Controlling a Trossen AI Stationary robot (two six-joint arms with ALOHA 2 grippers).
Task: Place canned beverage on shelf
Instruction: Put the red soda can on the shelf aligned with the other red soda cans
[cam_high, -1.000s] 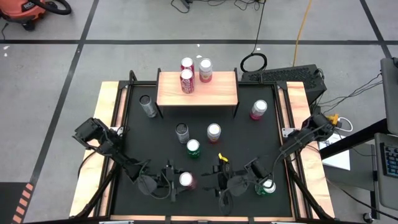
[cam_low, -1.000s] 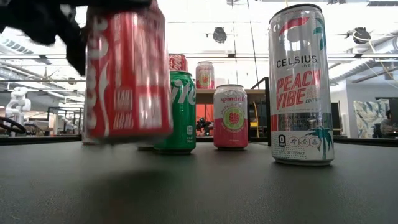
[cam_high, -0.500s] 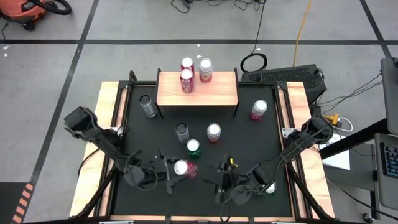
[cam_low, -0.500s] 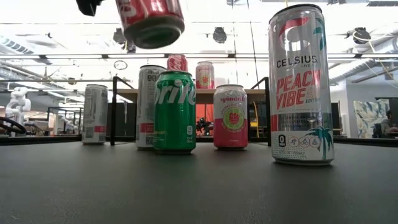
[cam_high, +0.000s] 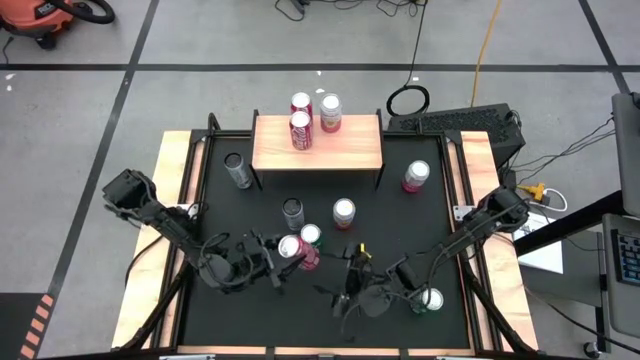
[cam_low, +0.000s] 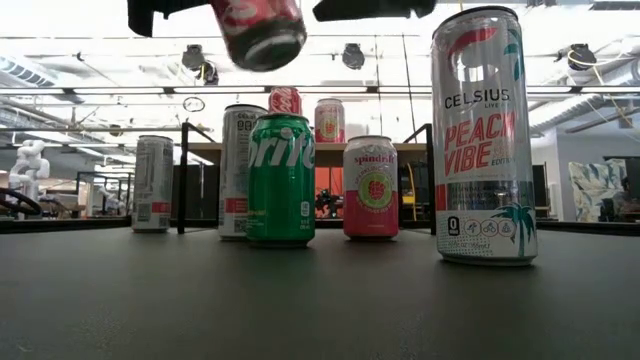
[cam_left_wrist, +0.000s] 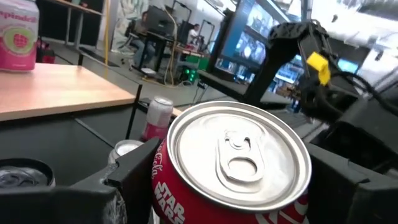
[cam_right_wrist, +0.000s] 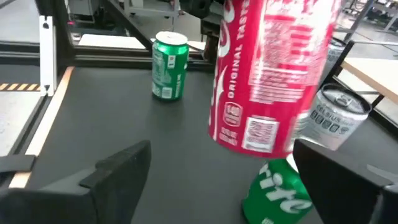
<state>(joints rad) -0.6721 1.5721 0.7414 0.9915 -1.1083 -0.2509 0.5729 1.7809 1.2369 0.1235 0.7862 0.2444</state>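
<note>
The left fingers (cam_left_wrist: 118, 186) clamp a red Coca-Cola can (cam_high: 291, 249), held aloft and tilted over the black mat (cam_high: 400, 230) near the worktop's front, beside a green Sprite can (cam_high: 311, 236). The right fingers (cam_right_wrist: 124, 165) stand spread and empty near it. The shelf (cam_high: 350, 150), well apart at the back, carries three cans.

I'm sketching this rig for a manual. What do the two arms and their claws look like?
Both arms are slim, dark, jointed links with black cables trailing along them. The left claw and right claw are black, each with two flat, blocky fingers. The right arm carries a small yellow tag near its wrist. No other markings can be made out.
</note>
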